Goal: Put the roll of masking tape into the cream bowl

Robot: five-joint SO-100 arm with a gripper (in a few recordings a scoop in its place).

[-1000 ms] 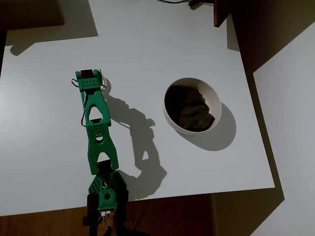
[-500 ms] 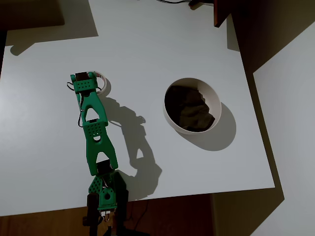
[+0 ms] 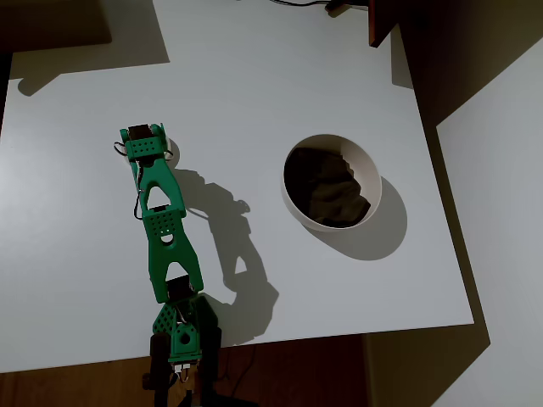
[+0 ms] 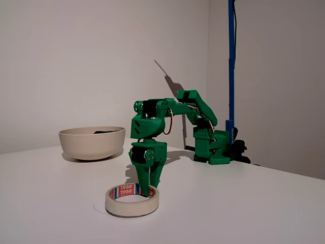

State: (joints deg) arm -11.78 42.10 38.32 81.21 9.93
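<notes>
Green plastic makes up the whole arm (image 4: 172,119), which reaches from its base (image 3: 180,339) at the near edge of the white worktop (image 3: 254,85) toward the left side in the overhead view. The tool (image 4: 149,189) points straight down in the fixed view, its tips lowered at the tape (image 4: 132,200), one tip inside the ring against its far wall. Whether the fingers are apart, together or pinching that wall I cannot tell, since they overlap from this angle. The tape lies flat on the worktop, a cream ring with a red and white label on its inner face. From overhead, a thin pale arc of the tape (image 3: 172,151) peeks out beside the wrist block, near the left part of the worktop and well short of its far edge. The bowl (image 3: 371,174) stands well apart from the tape, toward the right edge in the overhead view, upright, with something dark and crumpled inside (image 3: 327,191). In the fixed view the bowl (image 4: 92,142) sits behind and left of the tool, and a blue pole (image 4: 231,61) rises behind the base
</notes>
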